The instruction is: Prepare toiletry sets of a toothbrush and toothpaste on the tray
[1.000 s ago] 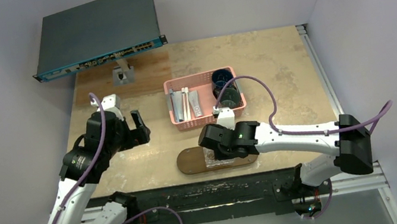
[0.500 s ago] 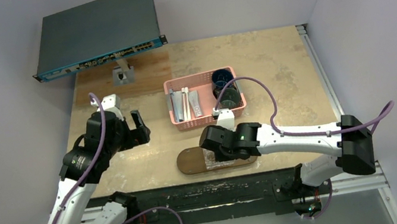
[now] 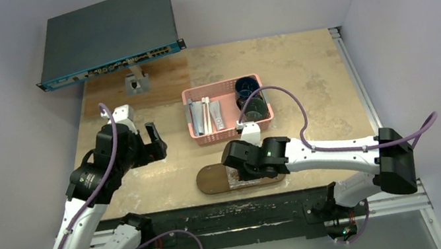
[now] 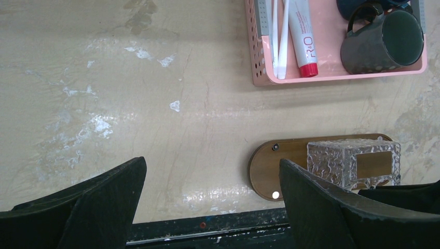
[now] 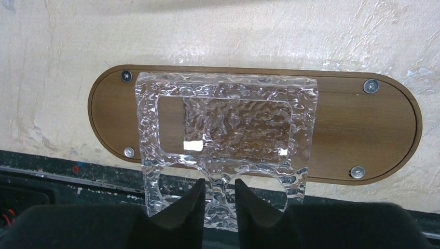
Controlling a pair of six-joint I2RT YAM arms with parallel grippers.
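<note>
Right pincer [image 5: 219,183] straddles the clear holder's [image 5: 228,124] near edge, tray [image 5: 363,124] just beyond, grip unclear; left pincer [image 4: 211,163] gapes wide above tabletop [image 4: 129,78].

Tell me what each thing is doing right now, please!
left gripper: open wide, holding nothing.
right gripper: jaws slightly apart around the near edge of the clear holder; grip unclear.
clear holder: on the tray, empty.
tray: lying flat, no toothbrush or tube on it.
toothbrushes: lying in the pink basket.
toothpaste tube: capped, in the basket.
mug: in the basket.
</note>
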